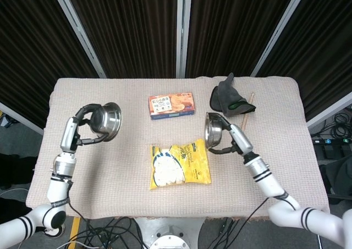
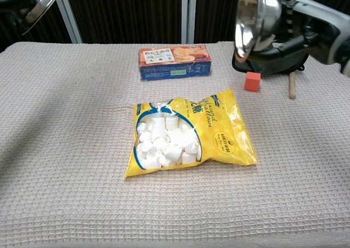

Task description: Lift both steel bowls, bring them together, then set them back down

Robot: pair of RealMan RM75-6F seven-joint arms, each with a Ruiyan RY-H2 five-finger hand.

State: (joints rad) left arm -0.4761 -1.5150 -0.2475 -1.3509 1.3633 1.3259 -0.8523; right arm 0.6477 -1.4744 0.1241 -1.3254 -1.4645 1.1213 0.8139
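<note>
My left hand (image 1: 82, 129) holds one steel bowl (image 1: 106, 121) in the air over the left side of the table, the bowl tilted on its side. In the chest view only that bowl's rim (image 2: 38, 1) shows at the top left corner. My right hand (image 1: 231, 140) grips the second steel bowl (image 1: 213, 129) over the right side of the table, tipped with its opening facing left. The chest view shows this bowl (image 2: 255, 15) high at the upper right, with the right hand (image 2: 303, 26) behind it. The two bowls are far apart.
A yellow marshmallow bag (image 1: 180, 165) lies in the middle of the table. A snack box (image 1: 171, 105) sits behind it. An orange cube (image 2: 251, 81), a wooden stick (image 1: 246, 114) and a dark cloth (image 1: 228, 98) lie at the back right.
</note>
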